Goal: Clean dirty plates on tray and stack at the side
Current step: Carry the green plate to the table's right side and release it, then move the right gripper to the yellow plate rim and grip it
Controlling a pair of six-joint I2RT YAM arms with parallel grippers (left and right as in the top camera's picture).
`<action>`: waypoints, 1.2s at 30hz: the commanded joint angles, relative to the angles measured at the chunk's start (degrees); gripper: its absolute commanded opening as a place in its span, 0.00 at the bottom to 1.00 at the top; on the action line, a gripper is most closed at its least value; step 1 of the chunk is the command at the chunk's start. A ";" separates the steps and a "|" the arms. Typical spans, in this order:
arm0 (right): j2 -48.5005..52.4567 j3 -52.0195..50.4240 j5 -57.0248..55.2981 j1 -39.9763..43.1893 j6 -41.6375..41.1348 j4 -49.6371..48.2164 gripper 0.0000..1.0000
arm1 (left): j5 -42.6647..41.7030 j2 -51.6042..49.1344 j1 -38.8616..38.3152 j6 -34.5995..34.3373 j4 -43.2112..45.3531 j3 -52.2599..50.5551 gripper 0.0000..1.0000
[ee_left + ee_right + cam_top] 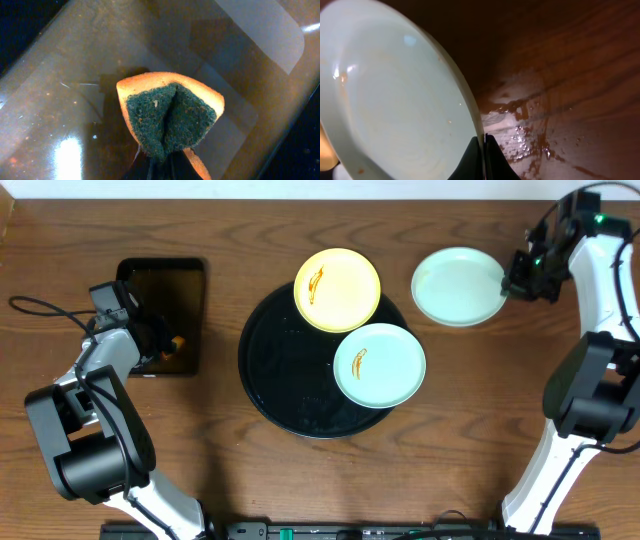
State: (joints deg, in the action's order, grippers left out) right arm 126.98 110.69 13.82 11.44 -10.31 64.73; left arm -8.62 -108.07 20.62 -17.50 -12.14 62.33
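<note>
The large round black tray (275,375) holds a pale yellow plate (337,289) on its far rim and a mint green plate (379,365) on its right side, each with an orange-brown smear. A second mint green plate (458,285) is held above the wood right of the tray, with faint orange smears showing. My right gripper (512,283) is shut on that plate's right rim (470,112). My left gripper (170,343) is shut on an orange sponge with a green scrub face (170,117), over the small rectangular black tray (172,288).
The rectangular black tray (75,75) lies at the left of the table. Wet brown streaks (530,135) mark the wood beside the held plate. A black cable (40,308) runs along the far left.
</note>
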 commanded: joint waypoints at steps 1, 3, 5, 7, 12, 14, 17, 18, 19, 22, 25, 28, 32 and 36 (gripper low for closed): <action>0.00 -4.15 -2.03 0.02 -3.41 -2.43 0.01 | 0.72 -0.70 0.26 1.18 -0.63 -0.35 0.08; 0.00 -5.68 -2.03 -0.02 -3.39 -3.43 0.26 | 0.72 -0.72 0.26 1.18 -0.61 -0.35 0.08; 0.00 -5.68 -1.97 -0.07 -3.41 -2.93 0.41 | 0.72 -0.72 0.26 1.18 -0.57 -0.35 0.08; -0.09 -5.03 -1.31 -0.07 -3.43 -1.05 0.40 | 0.72 -0.70 0.26 1.18 -0.39 -0.35 0.09; -0.90 -1.40 4.68 -1.01 -2.21 3.67 0.38 | 0.72 -0.70 0.26 1.20 -0.22 -0.35 0.09; -2.05 0.66 7.91 -2.10 -1.20 5.22 0.38 | 0.72 -0.70 0.26 1.18 -0.20 -0.35 0.09; -4.46 3.32 9.16 -5.05 -1.20 5.86 0.43 | 0.72 -0.70 0.26 1.18 -0.22 -0.35 0.09; -5.18 3.89 9.07 -6.25 -1.20 5.68 0.46 | 0.70 -0.70 0.26 1.18 -0.24 -0.35 0.08; -5.97 4.31 8.79 -7.80 -1.20 5.03 0.51 | 0.70 -0.72 0.26 1.18 -0.24 -0.35 0.08; -6.78 4.44 7.34 -12.74 -1.22 1.90 0.56 | 0.72 -0.72 0.26 1.18 -0.22 -0.35 0.08; -5.97 4.13 3.85 -17.73 -2.14 -0.46 0.63 | 0.72 -0.72 0.26 1.18 -0.22 -0.35 0.08; -4.15 3.87 -3.45 -22.99 -6.25 -3.32 0.63 | 0.72 -0.72 0.26 1.18 -0.24 -0.35 0.09; -1.29 3.87 -13.22 -29.00 -12.26 -6.95 0.57 | 0.72 -0.72 0.26 1.18 -0.44 -0.35 0.08; 1.53 3.87 -23.43 -33.31 -19.69 -7.15 0.52 | 0.72 -0.72 0.26 1.18 -0.66 -0.35 0.08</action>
State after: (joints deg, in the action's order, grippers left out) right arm 125.86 114.48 2.02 -19.84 -22.09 57.52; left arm -8.62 -108.07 20.62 -17.50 -12.14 62.33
